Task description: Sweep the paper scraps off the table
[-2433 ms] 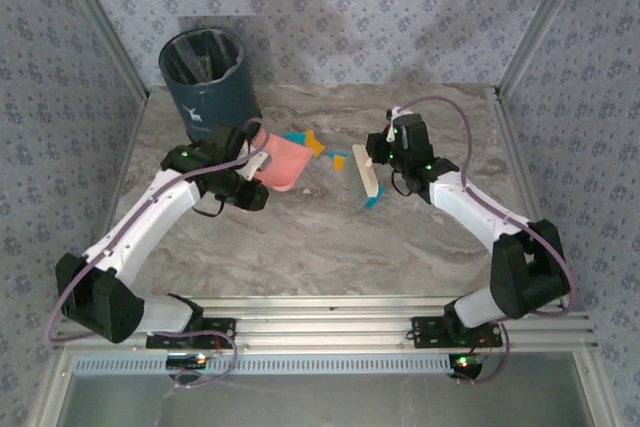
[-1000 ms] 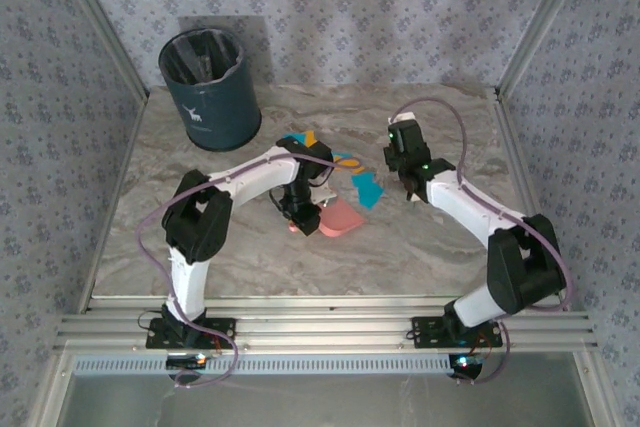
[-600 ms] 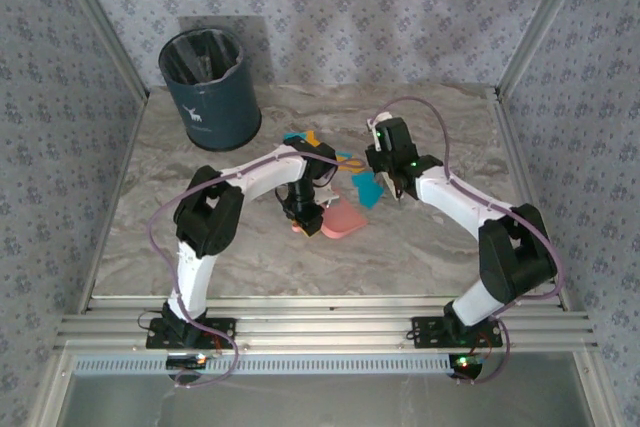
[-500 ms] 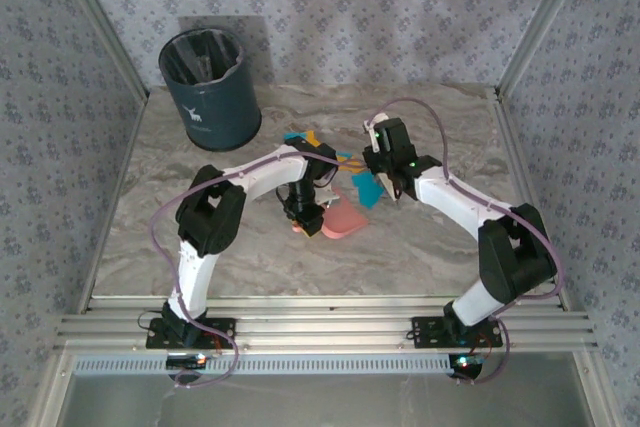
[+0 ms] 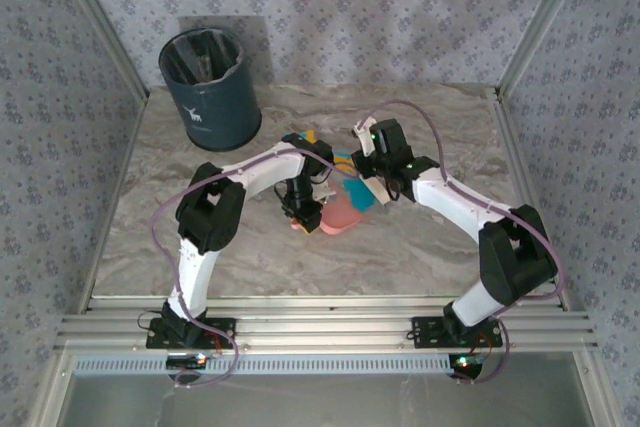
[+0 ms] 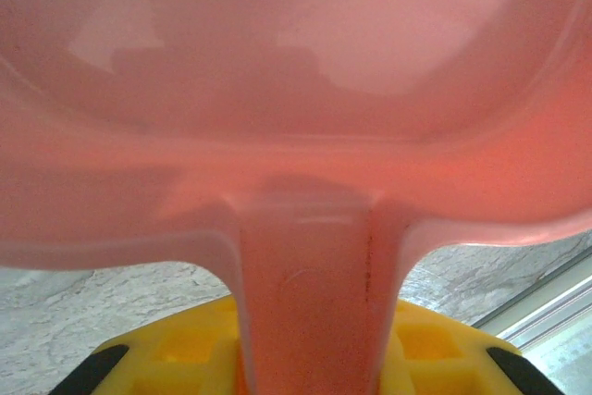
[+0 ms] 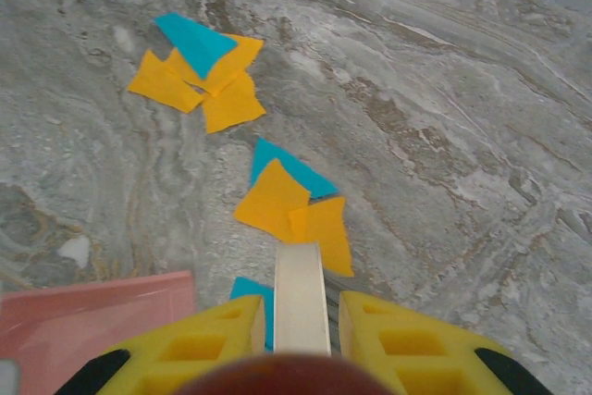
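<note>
My left gripper (image 5: pixel 304 210) is shut on the handle of the pink dustpan (image 5: pixel 343 215), which rests on the table (image 5: pixel 420 257) at its middle. In the left wrist view the dustpan (image 6: pixel 296 80) takes up most of the picture, its handle between my yellow fingers (image 6: pixel 166 349). My right gripper (image 5: pixel 373 175) is shut on the pale wooden brush handle (image 7: pixel 301 284), just right of the dustpan. Orange and turquoise paper scraps (image 7: pixel 287 201) lie past the brush tip, with another cluster (image 7: pixel 199 71) further out. A turquoise scrap (image 5: pixel 358 193) lies between the two grippers. A corner of the dustpan (image 7: pixel 92 321) shows at lower left.
A dark blue bin (image 5: pixel 210 87) with a black liner stands at the table's back left corner. Aluminium rails (image 5: pixel 330 312) edge the front. Patterned walls close in the left, back and right sides. More scraps (image 5: pixel 303 137) lie behind the left arm.
The left arm has carried the dustpan from beside the bin to the table's middle. Over the last second the right gripper with the brush has moved left toward the dustpan.
</note>
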You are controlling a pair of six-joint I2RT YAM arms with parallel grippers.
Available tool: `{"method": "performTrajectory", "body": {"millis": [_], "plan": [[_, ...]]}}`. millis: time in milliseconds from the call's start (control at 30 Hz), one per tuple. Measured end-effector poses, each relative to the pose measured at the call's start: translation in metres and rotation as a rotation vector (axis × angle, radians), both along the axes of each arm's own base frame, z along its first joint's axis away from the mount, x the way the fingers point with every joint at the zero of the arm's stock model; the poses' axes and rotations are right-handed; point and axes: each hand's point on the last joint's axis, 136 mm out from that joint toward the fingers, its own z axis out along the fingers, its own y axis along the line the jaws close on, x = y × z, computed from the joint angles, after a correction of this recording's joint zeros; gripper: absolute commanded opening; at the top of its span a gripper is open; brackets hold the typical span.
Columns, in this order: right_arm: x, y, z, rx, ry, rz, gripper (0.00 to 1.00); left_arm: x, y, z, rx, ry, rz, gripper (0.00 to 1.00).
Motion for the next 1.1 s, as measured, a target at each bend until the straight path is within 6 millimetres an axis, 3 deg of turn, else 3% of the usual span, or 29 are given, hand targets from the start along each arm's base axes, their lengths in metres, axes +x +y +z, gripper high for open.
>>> {"method": "performTrajectory", "body": {"millis": [333,833,1100], "plan": [[-0.016,0.019,0.008,0.056,0.021,0.081,0.00,0.001,0.000,-0.006,0.010,0.009,0.009,0.00],[-0.037,0.021,0.019,0.086,0.048,0.124,0.00,0.010,-0.005,-0.005,-0.002,-0.022,0.036,0.00],[-0.051,0.017,0.037,0.103,0.025,0.138,0.00,0.024,0.002,-0.012,0.007,-0.065,0.086,0.00]]}}
